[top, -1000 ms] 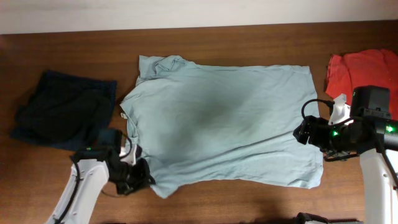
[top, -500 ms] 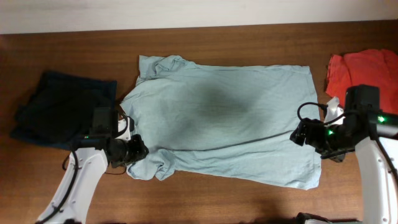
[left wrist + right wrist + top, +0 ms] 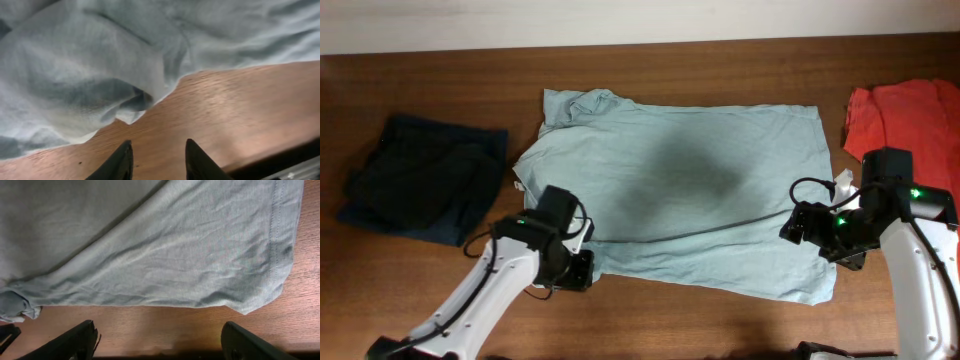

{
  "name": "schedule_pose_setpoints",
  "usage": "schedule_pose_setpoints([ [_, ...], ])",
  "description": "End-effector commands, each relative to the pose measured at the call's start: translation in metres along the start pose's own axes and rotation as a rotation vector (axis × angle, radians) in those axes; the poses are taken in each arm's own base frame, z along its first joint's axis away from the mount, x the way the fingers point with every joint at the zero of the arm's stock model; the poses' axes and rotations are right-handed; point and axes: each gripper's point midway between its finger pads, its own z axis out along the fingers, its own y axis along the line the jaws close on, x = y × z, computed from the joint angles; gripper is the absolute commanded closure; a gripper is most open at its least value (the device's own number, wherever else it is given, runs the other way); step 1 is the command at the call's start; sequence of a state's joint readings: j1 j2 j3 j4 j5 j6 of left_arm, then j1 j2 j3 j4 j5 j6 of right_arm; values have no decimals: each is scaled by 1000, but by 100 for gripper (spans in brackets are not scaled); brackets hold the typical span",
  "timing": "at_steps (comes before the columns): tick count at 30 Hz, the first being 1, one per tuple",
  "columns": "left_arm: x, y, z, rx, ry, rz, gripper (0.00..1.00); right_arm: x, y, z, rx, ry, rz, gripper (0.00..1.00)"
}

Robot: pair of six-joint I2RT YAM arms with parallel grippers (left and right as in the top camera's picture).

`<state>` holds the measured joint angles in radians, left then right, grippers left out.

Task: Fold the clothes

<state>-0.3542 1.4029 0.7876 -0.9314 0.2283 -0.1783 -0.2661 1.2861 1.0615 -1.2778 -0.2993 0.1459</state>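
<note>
1. The pale T-shirt [image 3: 670,190] lies spread across the middle of the counter [image 3: 720,60], neck to the left. Its near sleeve looks tucked in, and a long crease crosses the lower part.
2. The left gripper [image 3: 157,152] sits at the shirt's near left corner, its jaws parted over bare wood and grasping nothing.
3. The right gripper [image 3: 160,335] is at the hem end with its jaws wide apart and empty. The hem corner lies just ahead of it.
4. The folding looks barely begun, and the main folds are still to do.
5. The navy garment [image 3: 425,180] lies bunched at the left. The orange-red shirt [image 3: 910,110] is at the right edge, partly out of view. Neither looks neatly folded.
</note>
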Motion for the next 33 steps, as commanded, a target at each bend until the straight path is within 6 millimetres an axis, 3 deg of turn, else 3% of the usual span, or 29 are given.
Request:
schedule_pose_setpoints([
  [1, -2, 15, 11, -99, 23, -87, 59, 1, 1, 1, -12, 3, -8, 16],
  [4, 0, 16, 23, -101, 68, -124, 53, 0, 1, 1, -12, 2, -8, 16],
  [10, 3, 14, 42, -75, 133, -140, 53, 0, 1, 1, -12, 2, -8, 16],
  [15, 1, 14, 44, -75, 128, -145, 82, 0, 1, 1, -12, 1, -9, 16],
  [19, 2, 13, 42, -71, 137, -147, 99, -1, 1, 1, -12, -4, -10, 16],
  [20, 3, 12, 41, -68, 145, -149, 100, -1, 1, 1, -12, -4, -10, 16],
  [23, 7, 2, 23, -46, 201, -163, 99, -1, 1, 1, -12, -4, -10, 17],
  [27, 4, -5, -23, -72, 235, -125, 100, -2, 1, 1, -12, -9, -12, 17],
  [30, -12, -1, -50, -135, 169, -74, 99, -5, 2, 1, -14, -19, -15, 16],
  [33, -35, 7, -61, -198, 75, -54, 100, -7, 2, 1, -15, -27, -17, 16],
])
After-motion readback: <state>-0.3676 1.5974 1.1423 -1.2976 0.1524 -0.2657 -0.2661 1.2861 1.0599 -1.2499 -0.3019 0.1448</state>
